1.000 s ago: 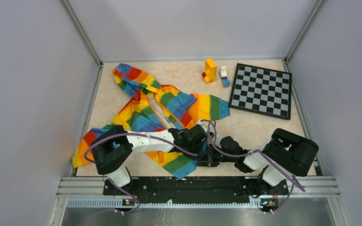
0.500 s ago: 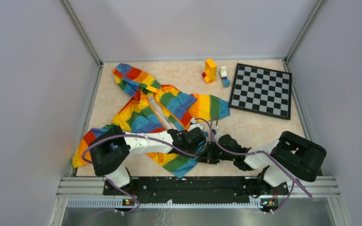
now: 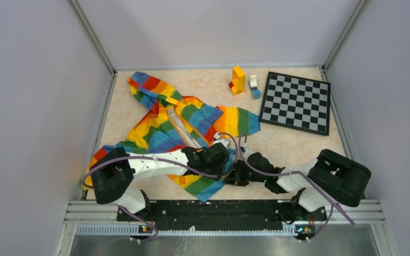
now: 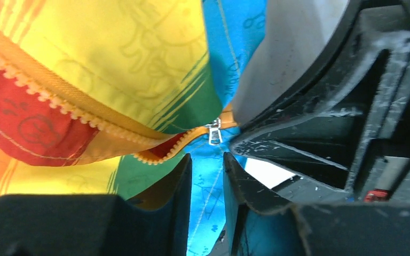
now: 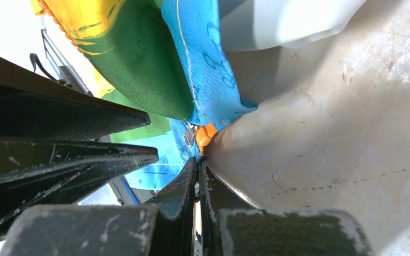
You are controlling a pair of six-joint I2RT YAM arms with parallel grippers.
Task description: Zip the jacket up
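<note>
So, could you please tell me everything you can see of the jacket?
The jacket is thin, rainbow-striped fabric, lying open and rumpled on the table, hood toward the far left. Its orange zipper is unzipped, a small metal pull near the hem. The left gripper, slightly open, and shut right gripper meet there.
</note>
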